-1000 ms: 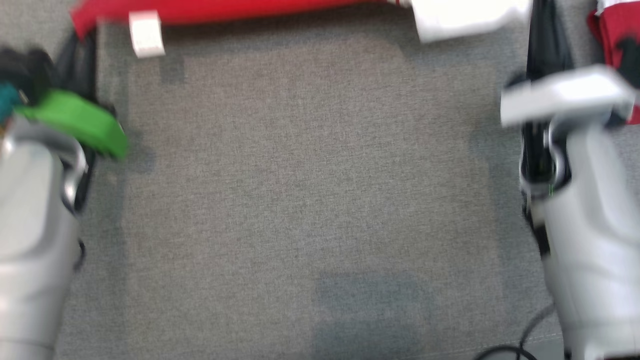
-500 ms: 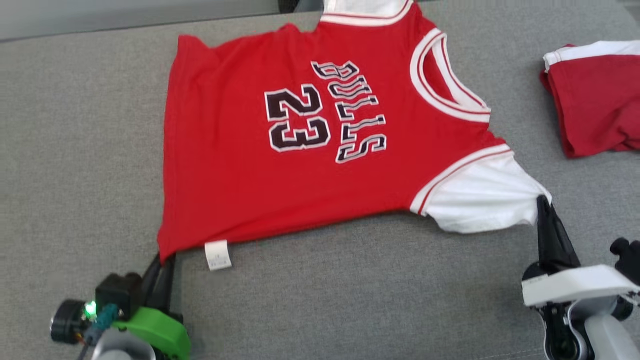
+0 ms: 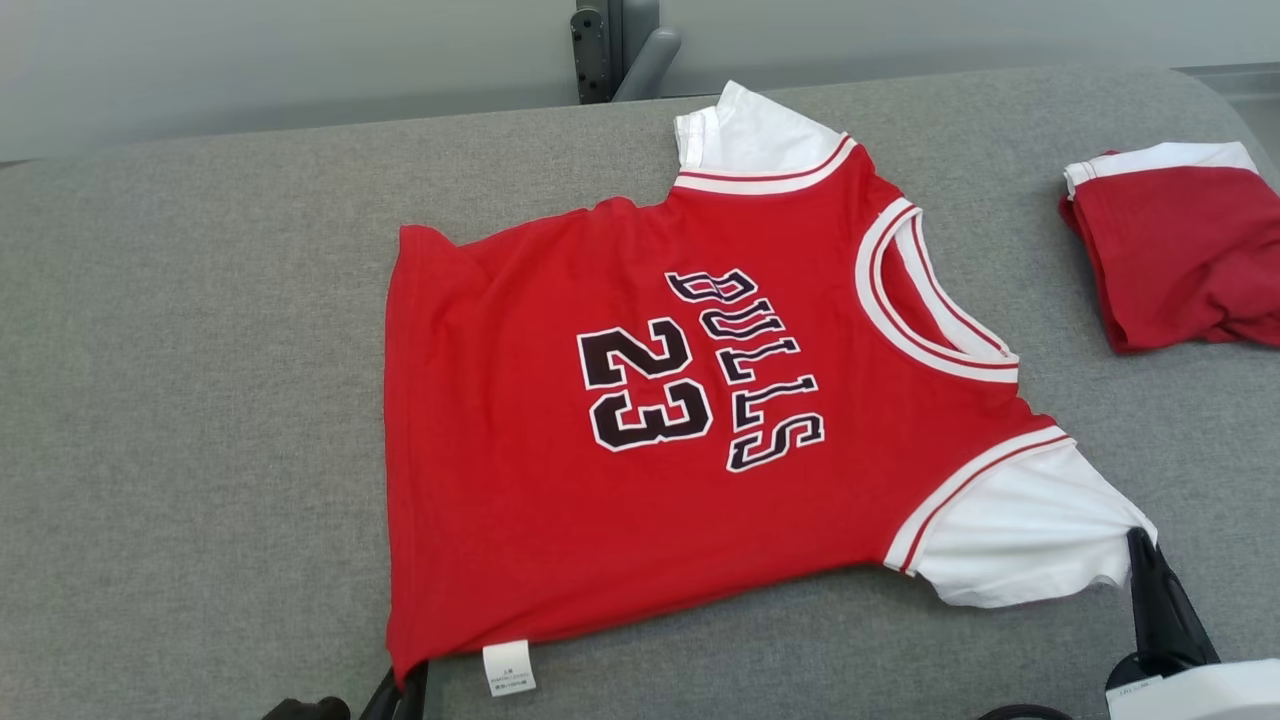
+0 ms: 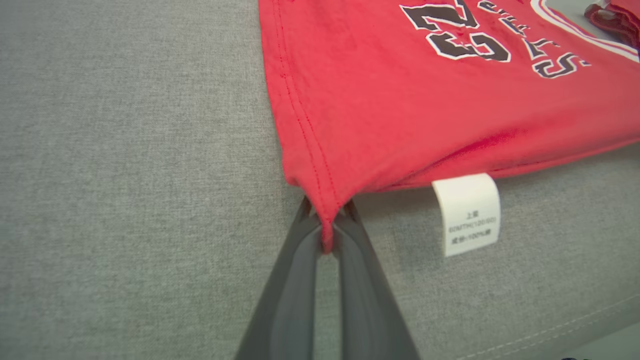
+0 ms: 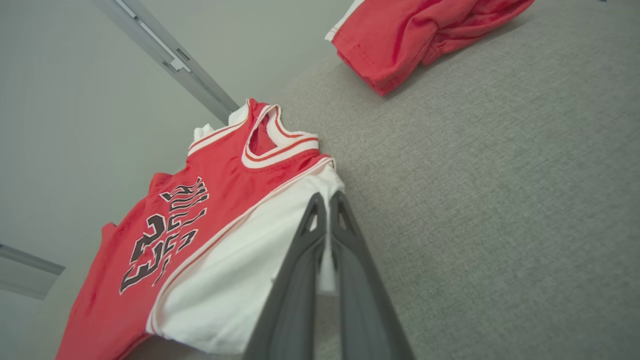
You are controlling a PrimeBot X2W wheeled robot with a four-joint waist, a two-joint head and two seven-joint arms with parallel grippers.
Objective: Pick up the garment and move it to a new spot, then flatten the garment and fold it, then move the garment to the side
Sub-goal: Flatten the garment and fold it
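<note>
Left end effector (image 3: pixel 405 688), mostly cut off, pinches jersey (image 3: pixel 560 540) corner

One jersey (image 3: pixel 520 520), one folded garment (image 3: pixel 1185 260), two claws (image 4: pixel 327 222) (image 5: pixel 327 202).

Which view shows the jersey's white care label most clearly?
The left wrist view: the care label is close and large, its print visible. The head view shows it tiny at the near edge of the jersey.

The left fingers (image 4: pixel 287 290) pinch the jersey (image 4: pixel 400 110) corner, apparently raised.
</note>
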